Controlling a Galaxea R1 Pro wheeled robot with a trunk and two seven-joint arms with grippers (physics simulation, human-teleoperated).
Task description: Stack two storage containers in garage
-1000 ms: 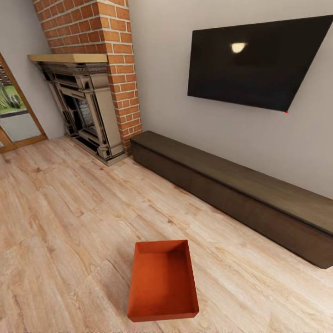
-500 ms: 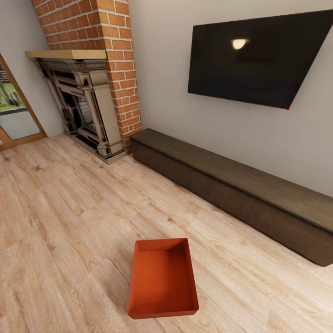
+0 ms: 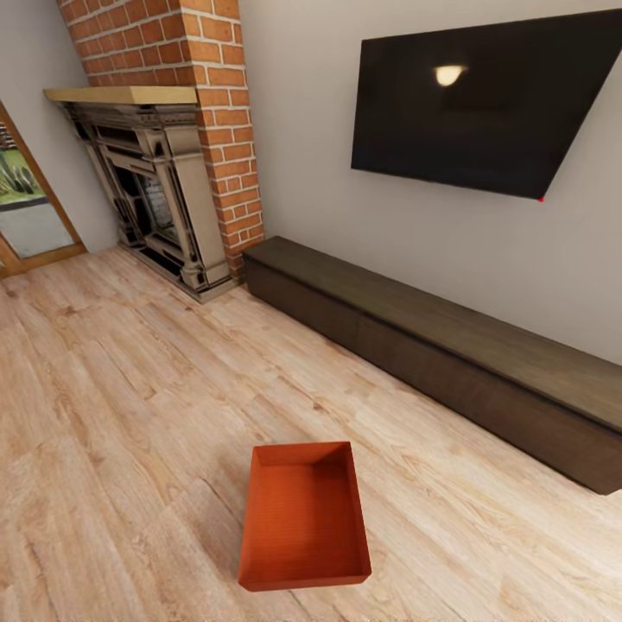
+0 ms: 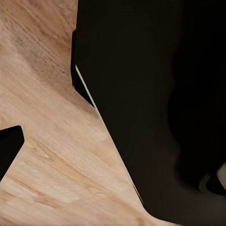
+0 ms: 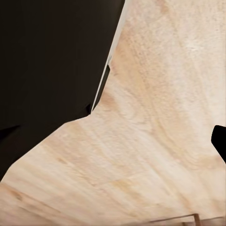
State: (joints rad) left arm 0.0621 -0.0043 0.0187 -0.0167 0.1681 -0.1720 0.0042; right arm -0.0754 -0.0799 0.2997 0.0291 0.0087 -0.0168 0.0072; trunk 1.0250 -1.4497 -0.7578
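Note:
One red-orange storage container point(image 3: 304, 516) lies empty and upright on the living room's light wood-plank floor point(image 3: 112, 415), close in front of me in the head view. The second container is out of view, as are the garage and its concrete floor. In the left wrist view, one dark fingertip point(image 4: 9, 143) of my left gripper point(image 4: 113, 146) shows at the picture's edge over the planks. In the right wrist view, a fingertip point(image 5: 219, 140) of my right gripper point(image 5: 113, 141) shows likewise. Both stand wide apart with nothing held, beside my dark body.
A red brick fireplace point(image 3: 164, 190) stands at the back left. A long low dark-brown bench point(image 3: 432, 345) runs along the wall under a large black TV point(image 3: 484, 104). A glazed wooden door point(image 3: 26, 207) is at the far left.
The head view has shifted slightly, so the room slides a little in the picture. The container lies where it was.

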